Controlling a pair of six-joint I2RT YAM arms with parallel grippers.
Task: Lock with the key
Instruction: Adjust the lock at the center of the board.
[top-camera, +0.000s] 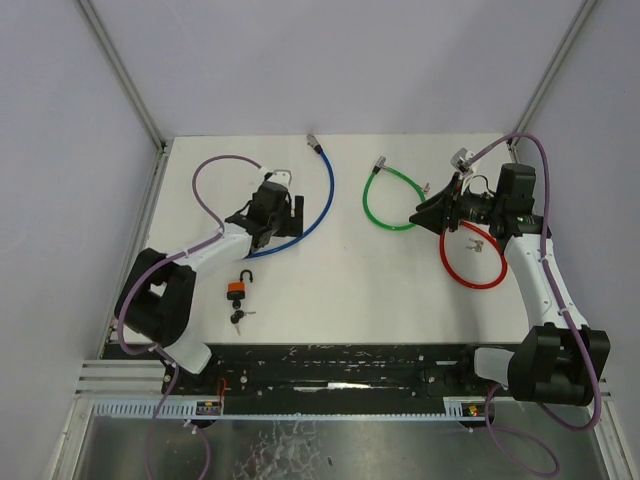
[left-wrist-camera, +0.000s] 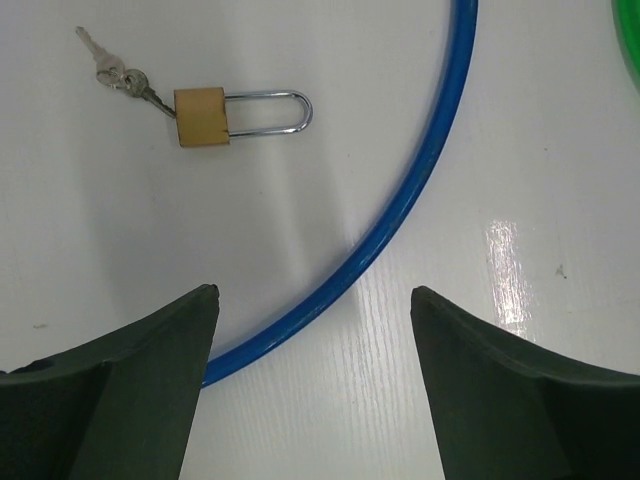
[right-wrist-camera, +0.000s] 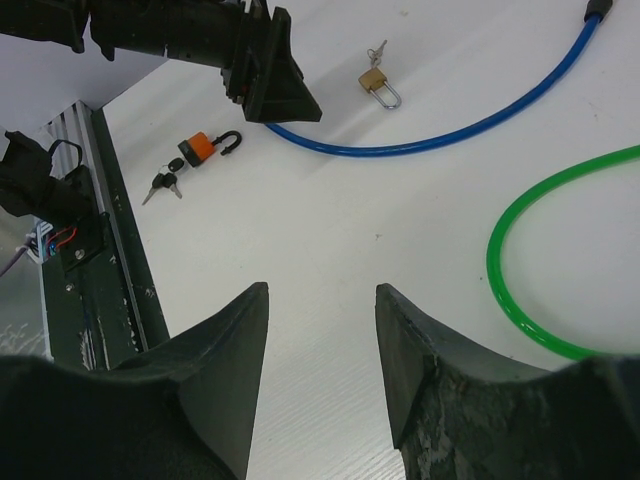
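Left gripper (left-wrist-camera: 312, 300) has its jaws spread wide with nothing between them; it hovers low over the white table (top-camera: 340, 290), and its wrist view shows bare surface and a stretch of the blue cable (left-wrist-camera: 400, 215) curving across under the gap. Beyond the fingertips, on the far side of that cable's curve, lies the brass padlock (left-wrist-camera: 200, 117), flat on its side. Its silver shackle appears seated in the body, and a key bunch (left-wrist-camera: 118, 72) sticks out of the opposite end. The right gripper (right-wrist-camera: 321, 290) is likewise parted, at a narrower gap, and holds nothing; it points across the table toward the left arm. The green cable (right-wrist-camera: 520, 270) loops just beside its right finger, and the red cable (top-camera: 470, 265) lies under the right arm. The orange padlock (top-camera: 237, 288) rests on the near part of the table beside the left forearm, well apart from both grippers, with its black shackle swung open. The black-headed keys (top-camera: 240, 316) lie just beside it toward the near edge, one of them in the lock. From the right wrist view both padlocks show at once, the brass one beyond the blue cable and the orange one on the near side of it.
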